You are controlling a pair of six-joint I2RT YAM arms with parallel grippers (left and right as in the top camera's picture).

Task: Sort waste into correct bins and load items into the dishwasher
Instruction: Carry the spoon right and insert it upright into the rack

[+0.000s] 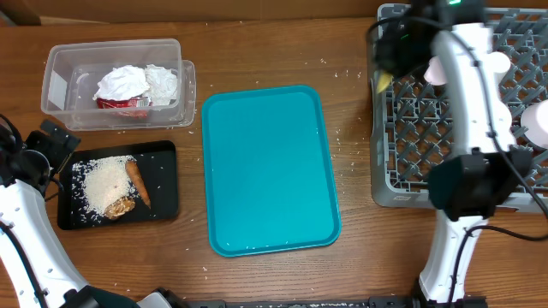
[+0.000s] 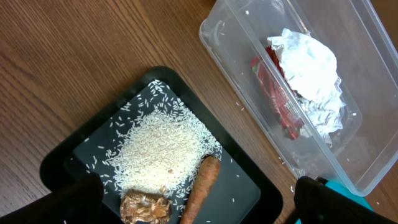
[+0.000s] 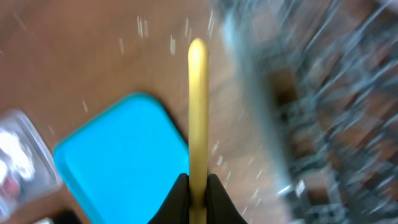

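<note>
My right gripper (image 3: 198, 186) is shut on the yellow spoon (image 3: 198, 112) and holds it in the air by the left edge of the grey dish rack (image 1: 402, 137); the spoon (image 1: 382, 80) shows at the rack's edge from overhead. The right wrist view is blurred. My left gripper (image 2: 193, 205) is open and empty above the black tray (image 2: 249, 180), which holds rice (image 2: 161, 149), the carrot piece (image 2: 202, 186) and the brown chunk (image 2: 144, 208). The clear tub (image 1: 60, 68) holds crumpled foil (image 1: 137, 83) and the red-and-white wrapper (image 2: 280, 99).
The teal tray (image 1: 267, 171) lies in the middle of the table. Loose rice grains are scattered on the wood near the rack and trays. White and pink dishes (image 1: 539, 124) sit in the rack, partly hidden by my right arm.
</note>
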